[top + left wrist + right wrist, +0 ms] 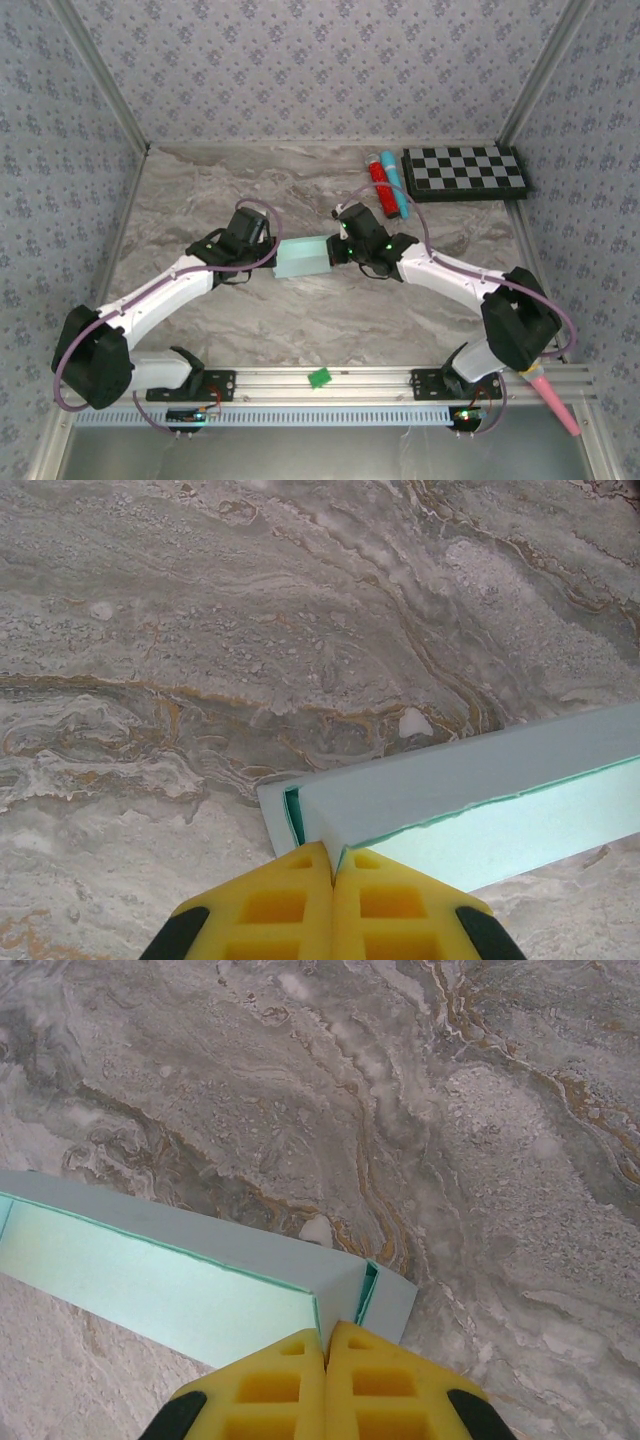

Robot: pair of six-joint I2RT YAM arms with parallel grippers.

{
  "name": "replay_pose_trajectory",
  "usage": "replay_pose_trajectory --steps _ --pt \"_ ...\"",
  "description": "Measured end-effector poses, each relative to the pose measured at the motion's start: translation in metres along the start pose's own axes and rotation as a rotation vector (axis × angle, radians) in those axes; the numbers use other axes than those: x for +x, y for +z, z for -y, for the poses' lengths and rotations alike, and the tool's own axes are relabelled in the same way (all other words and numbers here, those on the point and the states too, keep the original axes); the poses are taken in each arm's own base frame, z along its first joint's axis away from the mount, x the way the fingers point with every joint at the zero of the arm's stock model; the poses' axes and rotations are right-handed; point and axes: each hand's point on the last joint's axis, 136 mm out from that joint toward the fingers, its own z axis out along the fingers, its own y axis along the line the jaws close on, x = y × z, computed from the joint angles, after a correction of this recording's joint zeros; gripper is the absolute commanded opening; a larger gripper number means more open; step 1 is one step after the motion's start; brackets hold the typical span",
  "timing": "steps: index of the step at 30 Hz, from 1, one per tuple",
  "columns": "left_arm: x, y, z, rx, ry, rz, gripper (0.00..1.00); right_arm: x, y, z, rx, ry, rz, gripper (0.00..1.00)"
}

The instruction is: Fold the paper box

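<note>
I have the box (303, 258) held up over mid-table (300, 320) between my two arms, its open side showing the paler inside in both wrist views. My left gripper (332, 868) is squeezed tight on the thin card wall at the box's left end, and my right gripper (325, 1345) is clamped the same way on the opposite end. A checkerboard (465, 172) sits well apart at the far right, with a red roll (379, 186) and a blue tube (394, 186) just beside it.
</note>
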Motion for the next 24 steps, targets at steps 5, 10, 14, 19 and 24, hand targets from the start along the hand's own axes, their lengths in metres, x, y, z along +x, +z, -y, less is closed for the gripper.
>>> replay_pose_trajectory --steps 5,10,14,19,24 --pt "-0.0013 0.0013 -0.0012 -0.004 -0.003 0.004 0.03 -0.0012 0.0015 -0.0005 0.000 0.010 0.001 0.01" --pt "-0.0012 0.0021 -0.0018 -0.005 -0.003 0.007 0.00 -0.0010 0.0023 -0.0002 0.004 0.012 0.002 0.00" --pt "-0.0013 0.0033 -0.0020 -0.004 -0.004 0.013 0.00 -0.0009 0.0023 -0.0008 0.012 0.007 0.007 0.00" --pt "-0.0015 0.0046 -0.0028 -0.001 -0.005 0.029 0.00 0.0005 0.0030 -0.0008 0.030 -0.002 0.017 0.00" --pt "0.0008 0.0045 -0.0034 0.010 -0.005 0.045 0.00 0.0027 0.0046 -0.0007 0.042 -0.010 0.032 0.00"
